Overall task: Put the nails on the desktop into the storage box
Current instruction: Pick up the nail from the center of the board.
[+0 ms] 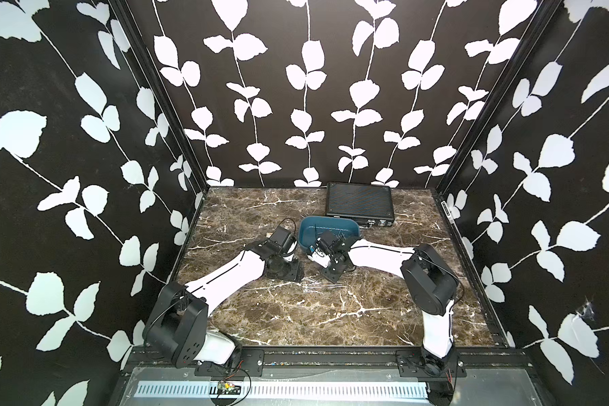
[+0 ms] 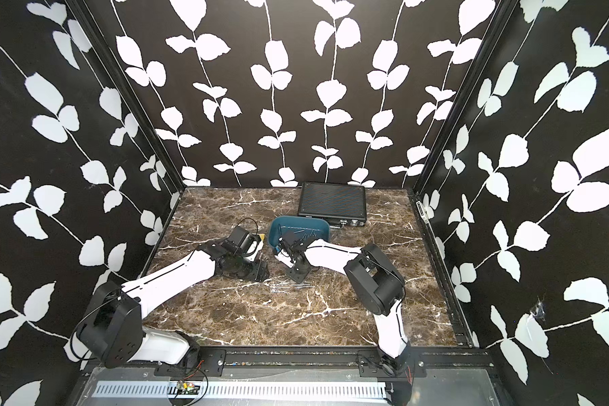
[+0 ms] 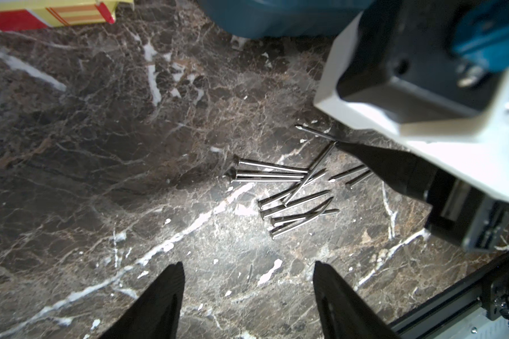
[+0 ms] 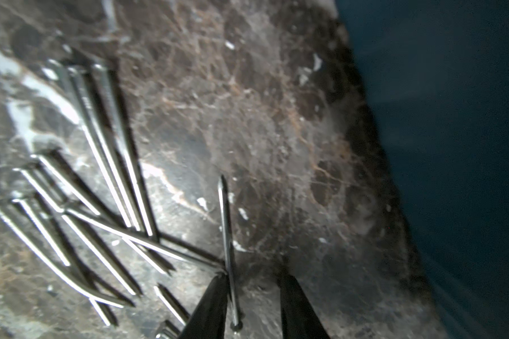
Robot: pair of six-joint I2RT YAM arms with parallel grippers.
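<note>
A loose heap of silvery nails [image 1: 317, 286] [image 2: 285, 286] lies on the brown marble desktop [image 1: 296, 316], in front of the teal storage box [image 1: 308, 225] [image 2: 278, 228]. Several nails [image 2: 303, 233] lie inside the box. My right gripper [image 4: 252, 274] [image 1: 331, 279] is down at the heap's edge and open. One nail [image 4: 227, 243] lies in its gap along one finger, and the other finger stands clear of it. My left gripper [image 3: 247, 264] [image 1: 290, 274] hangs open just short of the heap [image 3: 291, 193], with bare marble between its fingers.
A black ribbed case [image 1: 361, 204] stands at the back behind the box. A yellow and red card box [image 3: 50, 13] lies on the left side of the teal box. The right arm's finger [image 3: 379, 160] reaches to the heap from the other side. A black rail [image 1: 331, 351] bounds the front.
</note>
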